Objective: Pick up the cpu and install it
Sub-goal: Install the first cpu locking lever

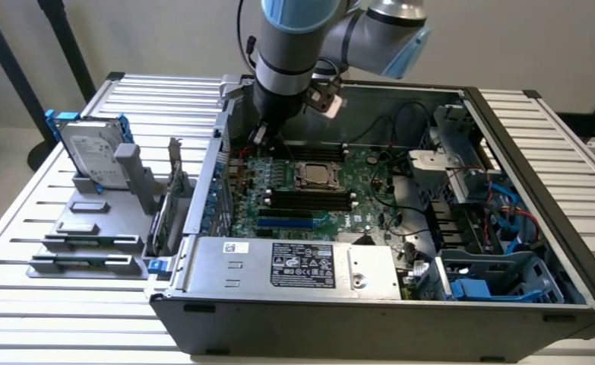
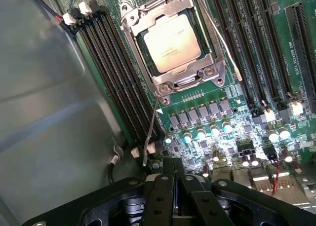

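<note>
The cpu [image 1: 318, 175] lies flat in its socket at the middle of the motherboard [image 1: 373, 209], inside the open computer case [image 1: 525, 163] on the slatted tabletop [image 1: 23, 304]. In the exterior view the hand [image 1: 260, 138] hangs low over the board at about eleven o'clock of the cpu, near it but not touching it. Its fingers are pressed together and pinch nothing.

Judged from this, picking and placing look done: the chip is seated and the hand is off it. Two thin wire levers [image 2: 150, 132] beside the socket seem to stand free rather than hooked down, so the locking part of the install looks unfinished. Any further move calls for care with those slender wires and the pins beneath.

The wrist view gives what the exterior view cannot: the cpu [image 2: 173, 42] square inside its metal retention frame [image 2: 190, 78], the empty dark memory slots [image 2: 118, 73] alongside, and the shut hand [image 2: 174, 172]. The exterior view alone places the hard drive [image 1: 90, 156], upright in its rack at nine o'clock of the case.
</note>
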Action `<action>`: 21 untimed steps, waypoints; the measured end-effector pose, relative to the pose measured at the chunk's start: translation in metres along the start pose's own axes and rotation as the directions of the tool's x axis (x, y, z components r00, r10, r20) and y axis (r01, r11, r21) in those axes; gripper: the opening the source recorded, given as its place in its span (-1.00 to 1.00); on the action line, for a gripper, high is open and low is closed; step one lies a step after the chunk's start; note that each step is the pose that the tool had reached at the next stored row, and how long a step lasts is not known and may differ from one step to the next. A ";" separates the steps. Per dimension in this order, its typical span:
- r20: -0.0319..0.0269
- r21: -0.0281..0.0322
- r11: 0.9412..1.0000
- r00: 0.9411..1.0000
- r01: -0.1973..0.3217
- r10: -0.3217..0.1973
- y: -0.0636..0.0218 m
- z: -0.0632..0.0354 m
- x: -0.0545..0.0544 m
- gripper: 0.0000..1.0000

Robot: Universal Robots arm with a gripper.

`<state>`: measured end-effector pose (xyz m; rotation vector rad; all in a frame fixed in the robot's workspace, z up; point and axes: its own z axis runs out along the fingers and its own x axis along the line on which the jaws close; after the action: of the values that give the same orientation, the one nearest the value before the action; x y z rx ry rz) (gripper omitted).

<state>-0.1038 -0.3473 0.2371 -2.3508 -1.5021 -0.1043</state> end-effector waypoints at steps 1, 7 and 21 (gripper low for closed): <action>-0.007 -0.002 1.000 1.000 -0.007 0.007 0.0001 0.0003 0.000 -0.79; -0.043 -0.020 0.999 0.998 -0.039 0.038 0.0001 0.0004 0.000 -0.79; -0.109 -0.079 0.991 0.989 -0.111 0.102 0.0002 0.0005 0.000 -0.79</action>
<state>-0.1038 -0.3472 0.2366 -2.4461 -1.3454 -0.2654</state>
